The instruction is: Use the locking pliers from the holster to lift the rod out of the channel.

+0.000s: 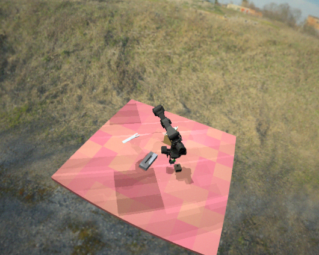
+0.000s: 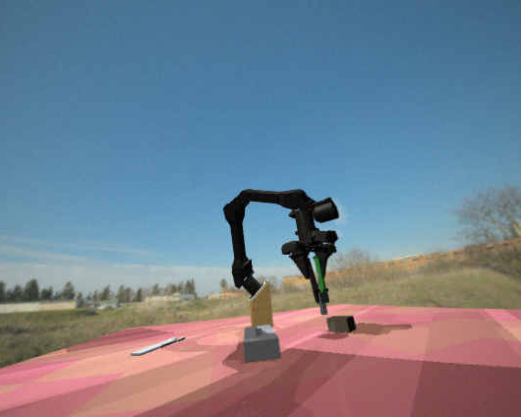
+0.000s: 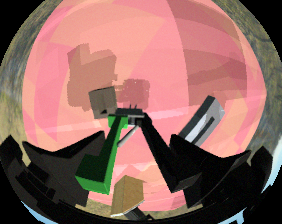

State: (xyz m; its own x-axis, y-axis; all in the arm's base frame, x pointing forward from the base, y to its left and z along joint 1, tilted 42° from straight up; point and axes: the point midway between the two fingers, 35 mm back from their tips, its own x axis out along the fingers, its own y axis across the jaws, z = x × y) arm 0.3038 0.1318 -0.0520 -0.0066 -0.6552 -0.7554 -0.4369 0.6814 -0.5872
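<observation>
Pliers, green-and-black, long-handled point(image 1: 173, 160) point(image 2: 320, 276) point(image 3: 111, 155), hang held partly spread in the black gripper point(image 1: 172, 157) point(image 2: 317, 276) point(image 3: 138, 134); overtight squeezing could lock them early, above the table.

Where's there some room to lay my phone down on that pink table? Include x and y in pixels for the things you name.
Probably beyond the white wrench-shaped piece point(image 1: 130, 138) point(image 2: 155, 347), toward the left corner. It's crowded between the grey channel block point(image 1: 144, 166) point(image 2: 261, 349) point(image 3: 216, 116) and dark holster point(image 1: 177, 168) point(image 2: 340, 325) point(image 3: 102, 103).

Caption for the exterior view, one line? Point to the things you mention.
Gripper point(image 1: 172, 160) point(image 2: 320, 275) point(image 3: 129, 172) holding green-handled pliers point(image 1: 174, 160) point(image 2: 320, 275) point(image 3: 111, 162) above the table, clear of the dark holster block point(image 1: 177, 168) point(image 2: 341, 324) point(image 3: 102, 102).
</observation>
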